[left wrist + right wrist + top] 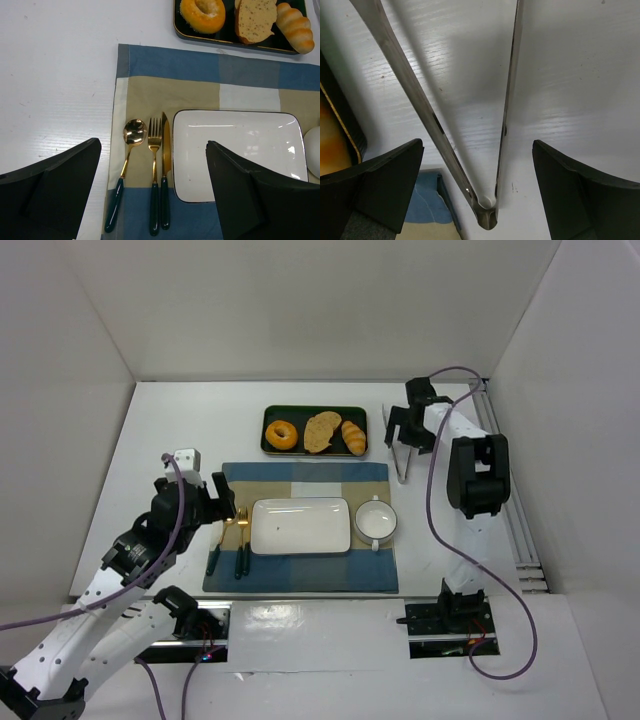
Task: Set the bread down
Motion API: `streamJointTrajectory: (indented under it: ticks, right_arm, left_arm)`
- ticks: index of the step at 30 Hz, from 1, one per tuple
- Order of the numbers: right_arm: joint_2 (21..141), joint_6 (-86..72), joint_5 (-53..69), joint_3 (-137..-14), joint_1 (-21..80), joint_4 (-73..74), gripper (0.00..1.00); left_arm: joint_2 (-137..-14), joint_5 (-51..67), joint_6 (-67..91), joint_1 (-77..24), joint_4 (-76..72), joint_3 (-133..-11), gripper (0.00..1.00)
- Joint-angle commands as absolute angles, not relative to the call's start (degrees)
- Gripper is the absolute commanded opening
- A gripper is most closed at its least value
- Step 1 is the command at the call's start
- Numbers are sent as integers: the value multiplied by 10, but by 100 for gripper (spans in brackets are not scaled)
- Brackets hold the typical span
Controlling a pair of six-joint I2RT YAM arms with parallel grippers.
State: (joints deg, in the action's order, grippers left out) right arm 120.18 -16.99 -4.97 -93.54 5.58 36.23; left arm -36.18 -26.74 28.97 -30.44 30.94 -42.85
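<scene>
Right end effector (477, 160) spread above tongs (422, 107); bread (281, 434) lies in tray (304, 411).

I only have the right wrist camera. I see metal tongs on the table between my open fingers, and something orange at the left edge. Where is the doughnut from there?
Observer: In the top view the doughnut lies at the left end of the dark tray. The orange near you is most likely the ridged roll at the tray's right end.
Operator: What sits between those two?
Observer: A flat brown bread slice, in the middle of the tray.
Operator: And the other arm?
Observer: The left gripper is open and empty. It hovers over the left side of the placemat, above the spoon, fork and knife.
</scene>
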Motion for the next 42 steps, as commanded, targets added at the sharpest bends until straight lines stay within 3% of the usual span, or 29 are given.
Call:
streamJointTrajectory:
  ticks: [1, 12, 28, 36, 42]
  right_arm:
    - [1217, -158, -38, -959, 61, 345, 96]
    - [1260, -158, -38, -1000, 71, 345, 94]
    - [1295, -158, -49, -1014, 88, 350, 81]
    - [1300, -158, -49, -1002, 88, 355, 62]
    - [1276, -163, -54, -991, 88, 350, 54]
  left_arm:
    - [-356, -274, 301, -301, 297, -428, 100]
    - [-356, -274, 301, -301, 297, -428, 100]
    - [-351, -285, 291, -301, 308, -433, 100]
    - [-351, -290, 291, -301, 308, -439, 100]
    - [-351, -290, 291, -301, 313, -439, 100]
